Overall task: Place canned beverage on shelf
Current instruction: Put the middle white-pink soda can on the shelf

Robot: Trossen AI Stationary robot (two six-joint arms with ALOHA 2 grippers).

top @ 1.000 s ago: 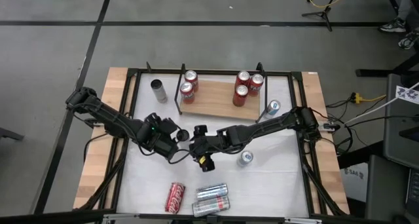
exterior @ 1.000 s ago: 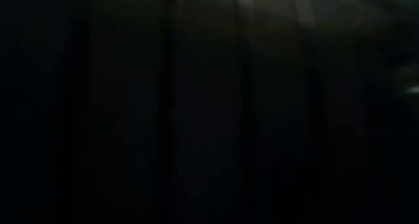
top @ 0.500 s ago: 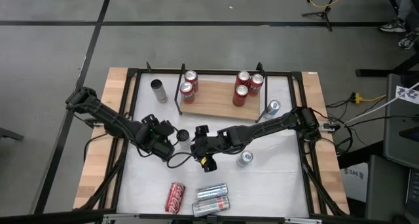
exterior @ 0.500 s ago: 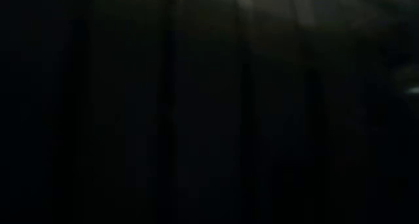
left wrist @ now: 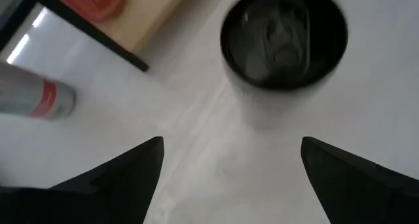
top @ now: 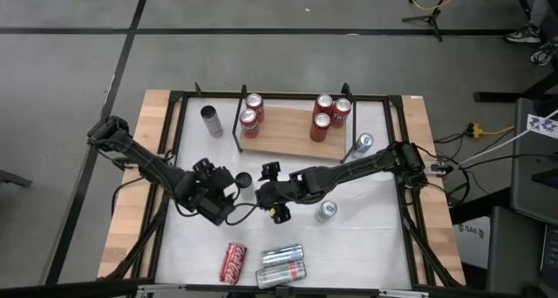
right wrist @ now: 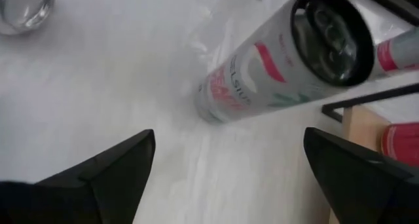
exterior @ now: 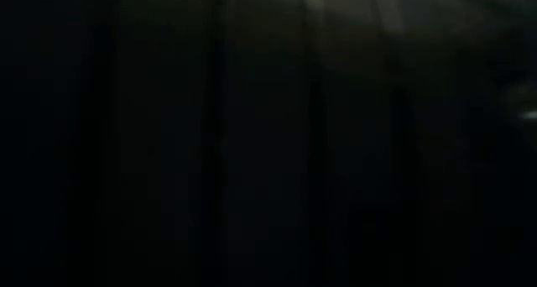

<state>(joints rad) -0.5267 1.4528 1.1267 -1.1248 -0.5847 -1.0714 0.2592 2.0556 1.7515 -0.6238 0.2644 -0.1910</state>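
Observation:
A white can with a black top (top: 243, 179) stands upright on the white tabletop between my two grippers. My left gripper (top: 228, 193) is open just left of it; in the left wrist view the can (left wrist: 283, 40) is ahead of the open fingers (left wrist: 229, 178), untouched. My right gripper (top: 264, 187) is open just right of it; the can (right wrist: 281, 60) lies beyond its spread fingers (right wrist: 229, 178). The shelf (top: 288, 134), a wooden board with black rod ends, stands at the far side with two red cans (top: 251, 111) on its left end and three red cans (top: 329, 112) on its right. The low view is dark.
A grey can (top: 211, 119) stands left of the shelf, a silver-blue can (top: 364, 142) right of it, and another can (top: 326, 211) right of my right gripper. A red can (top: 234, 261) and two silver cans (top: 282, 263) lie near the front edge. A black frame (top: 174, 141) borders the tabletop.
My left gripper has gone a little toward the table's near edge, staying open. My right gripper has turned slightly at the wrist without leaving its place. The black-topped can has not moved.

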